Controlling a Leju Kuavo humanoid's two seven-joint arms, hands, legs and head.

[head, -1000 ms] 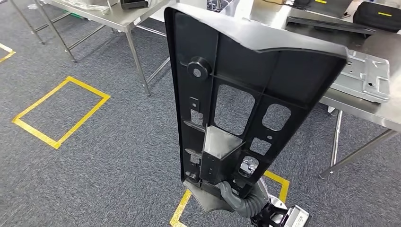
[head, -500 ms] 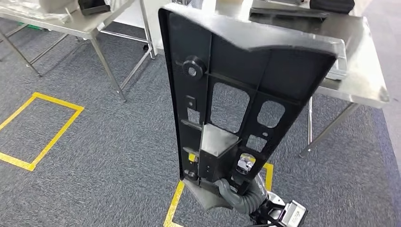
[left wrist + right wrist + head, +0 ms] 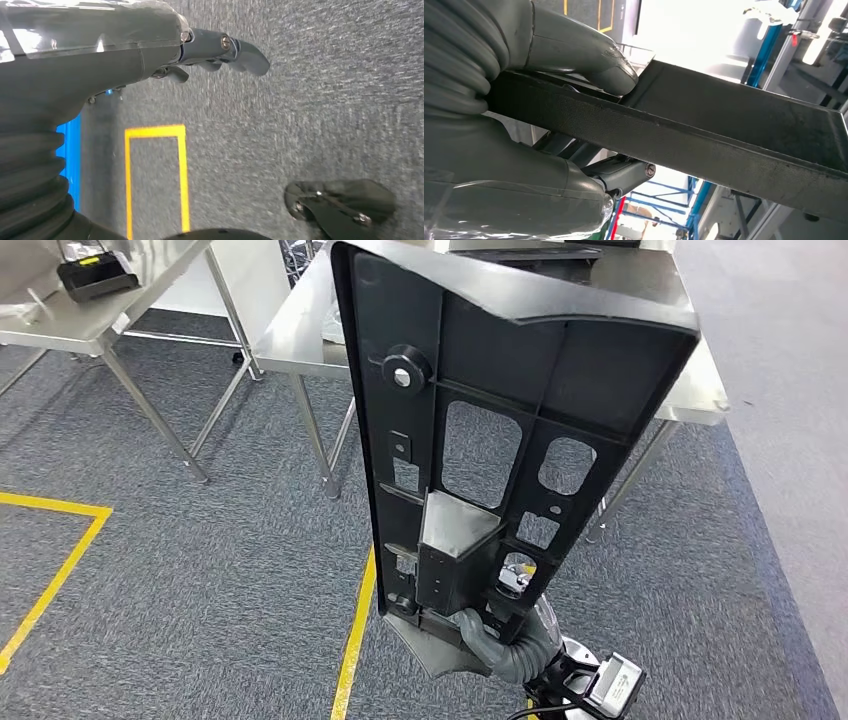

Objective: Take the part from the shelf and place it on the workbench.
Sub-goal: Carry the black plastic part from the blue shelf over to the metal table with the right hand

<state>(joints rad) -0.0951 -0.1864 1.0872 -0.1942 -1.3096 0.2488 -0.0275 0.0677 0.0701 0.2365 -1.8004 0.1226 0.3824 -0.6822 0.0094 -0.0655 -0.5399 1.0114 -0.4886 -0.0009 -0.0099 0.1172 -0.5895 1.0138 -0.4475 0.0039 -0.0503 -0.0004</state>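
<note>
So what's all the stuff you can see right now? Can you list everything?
black plastic part: one, black, held upright in front of the camera, its lower end in the right hand.
steel workbench: one, silver, right behind the part.
second steel table: one, silver, far left, with a small black device bearing a yellow mark on it.
yellow floor tape: several lines, yellow, on the grey carpet.
right hand: one, grey, grips the part's lower end, thumb pressed on one face.
left hand: one, grey, hangs above the carpet, holding nothing.
</note>
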